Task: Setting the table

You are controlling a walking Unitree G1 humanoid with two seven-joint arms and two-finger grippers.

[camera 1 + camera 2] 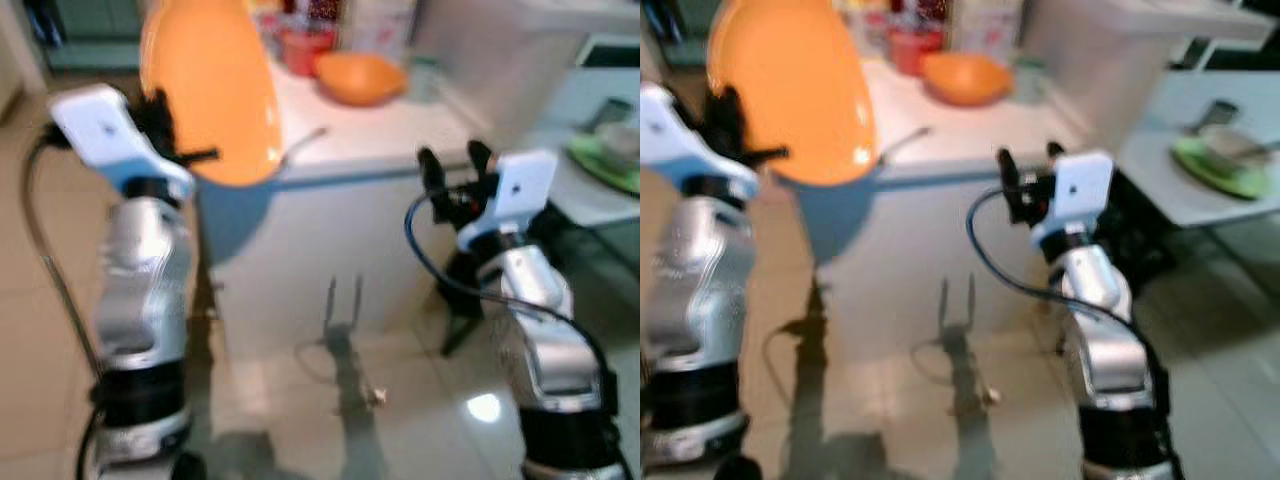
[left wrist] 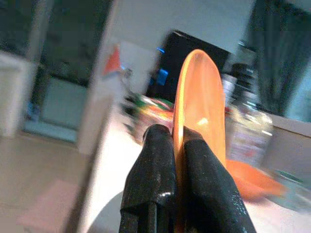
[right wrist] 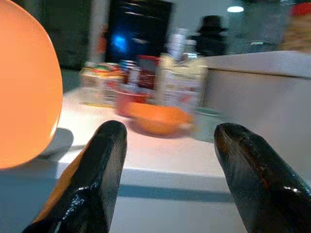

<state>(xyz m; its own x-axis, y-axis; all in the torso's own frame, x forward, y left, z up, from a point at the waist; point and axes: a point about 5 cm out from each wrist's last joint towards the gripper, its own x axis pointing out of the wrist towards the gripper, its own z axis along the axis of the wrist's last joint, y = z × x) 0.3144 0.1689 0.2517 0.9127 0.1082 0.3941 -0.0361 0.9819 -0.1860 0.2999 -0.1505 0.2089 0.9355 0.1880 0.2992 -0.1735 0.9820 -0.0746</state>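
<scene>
Orange plate (image 1: 212, 88), likely light, stiff and slippery, rides edge-pinched in the left end effector (image 2: 179, 145) at 10 o'clock; right end effector (image 3: 170, 141) hangs spread.

Orange plate (image 1: 215, 85) glossy plastic; floor (image 1: 300, 400) shiny tile; counter (image 1: 380, 130) smooth white.

Red container (image 1: 303, 47) and carton (image 3: 180, 88) on counter (image 1: 400, 130)
</scene>
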